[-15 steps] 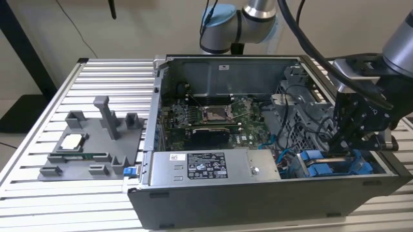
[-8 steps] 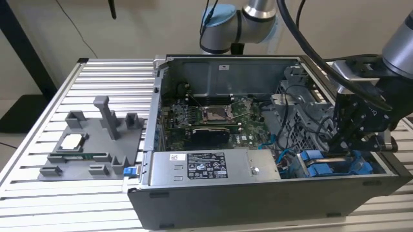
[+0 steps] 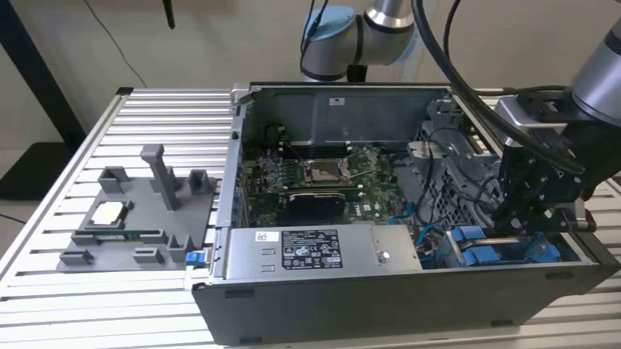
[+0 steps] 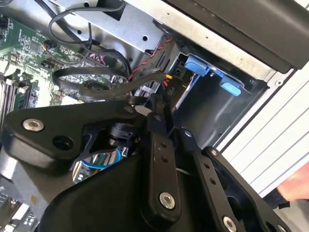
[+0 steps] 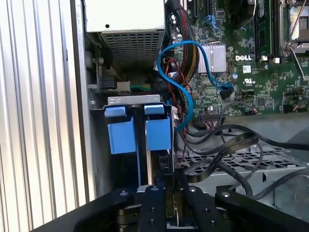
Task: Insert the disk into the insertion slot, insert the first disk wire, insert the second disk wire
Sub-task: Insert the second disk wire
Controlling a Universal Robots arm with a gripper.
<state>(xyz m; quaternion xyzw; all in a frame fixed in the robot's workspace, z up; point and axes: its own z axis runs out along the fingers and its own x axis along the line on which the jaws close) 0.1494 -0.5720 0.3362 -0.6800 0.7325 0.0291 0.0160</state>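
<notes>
In the exterior view, an open computer case (image 3: 388, 291) lay on a slatted metal table (image 3: 58, 276), with the motherboard (image 3: 330, 182) showing inside and the grey power-supply box (image 3: 310, 251) along the near wall. The arm's gripper (image 3: 529, 229) had reached down into the corner of the case on the exterior view's right, just above the insertion slot (image 3: 505, 251) with its bright blue side pieces. On the exterior view's left of the case sat a grey fixture tray (image 3: 136, 218).

In the second wrist view, the black gripper (image 4: 161, 113) pointed at the grey drive cage, its blue tabs (image 4: 212, 72) close beyond the fingertips. The fingers (image 4: 157, 145) lay close together with a thin pale piece between their tips; what that piece was could not be told. Black cables (image 4: 91, 82) looped beside it over the green board.

In the first wrist view, the gripper (image 5: 170, 183) stood right at the insertion slot (image 5: 135, 101), its narrow fingers nearly touching one another. The disk (image 5: 153, 164) sat edge-on inside the slot, its blue carrier (image 5: 158, 133) beside a second blue piece (image 5: 121, 137). A blue wire (image 5: 188, 72) curved from the slot toward the motherboard, its black plug free over the board. Black flat cables (image 5: 227, 145) lay over a perforated metal cage.
</notes>
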